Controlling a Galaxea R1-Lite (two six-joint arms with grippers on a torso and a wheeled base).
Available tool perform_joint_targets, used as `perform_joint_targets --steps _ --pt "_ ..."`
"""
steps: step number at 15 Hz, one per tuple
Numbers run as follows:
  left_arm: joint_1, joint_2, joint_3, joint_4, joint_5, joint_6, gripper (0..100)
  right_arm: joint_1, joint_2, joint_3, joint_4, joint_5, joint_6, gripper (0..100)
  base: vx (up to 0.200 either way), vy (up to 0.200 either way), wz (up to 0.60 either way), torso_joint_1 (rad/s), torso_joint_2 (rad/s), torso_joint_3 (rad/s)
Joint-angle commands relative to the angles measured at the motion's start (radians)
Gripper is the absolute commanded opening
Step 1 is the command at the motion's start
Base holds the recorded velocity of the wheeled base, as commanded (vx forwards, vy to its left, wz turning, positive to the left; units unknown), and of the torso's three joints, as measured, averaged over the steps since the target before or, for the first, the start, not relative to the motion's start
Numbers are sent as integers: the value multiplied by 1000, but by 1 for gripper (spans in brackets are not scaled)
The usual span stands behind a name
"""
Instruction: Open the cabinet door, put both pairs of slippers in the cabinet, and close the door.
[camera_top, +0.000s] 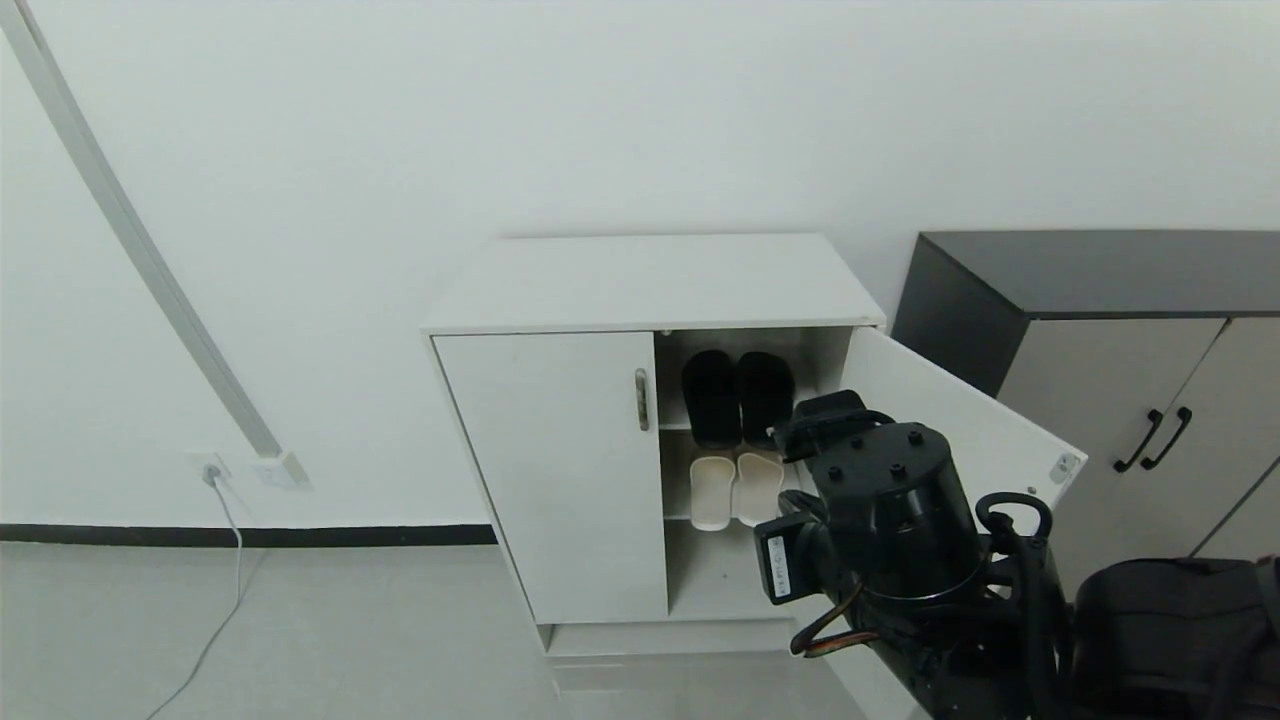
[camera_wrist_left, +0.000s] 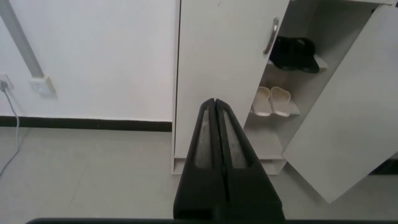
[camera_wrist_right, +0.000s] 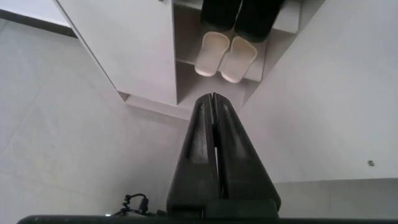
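The white cabinet (camera_top: 650, 280) stands against the wall with its right door (camera_top: 950, 420) swung open and its left door (camera_top: 560, 470) closed. A black pair of slippers (camera_top: 738, 398) sits on the upper shelf. On the shelf below lies a white pair of slippers (camera_top: 735, 488). My right arm (camera_top: 890, 510) is in front of the opening, beside the open door (camera_wrist_right: 323, 93). Its right gripper (camera_wrist_right: 213, 96) is shut and empty, short of the white slippers (camera_wrist_right: 225, 55). Farther back, facing the closed door (camera_wrist_left: 217, 62), my left gripper (camera_wrist_left: 214, 102) is shut on nothing.
A grey cabinet with a dark top (camera_top: 1100, 270) stands just right of the open door. A wall socket with a cable (camera_top: 210, 468) is at the left, under a slanted conduit. Bare tiled floor (camera_top: 300, 640) lies left of and in front of the white cabinet.
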Motion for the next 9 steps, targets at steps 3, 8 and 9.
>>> perform_joint_targets --steps 3,8,9 --pt "0 1 0 1 1 0 0 1 6 1 -1 1 0 0 0 0 0 233 -562 -321" --pt "0 1 0 -1 1 0 0 -1 6 2 -1 1 0 0 0 0 0 264 -584 -326" --pt "0 1 0 -1 1 0 0 -1 6 5 -1 1 -1 0 0 0 0 217 -481 -261"
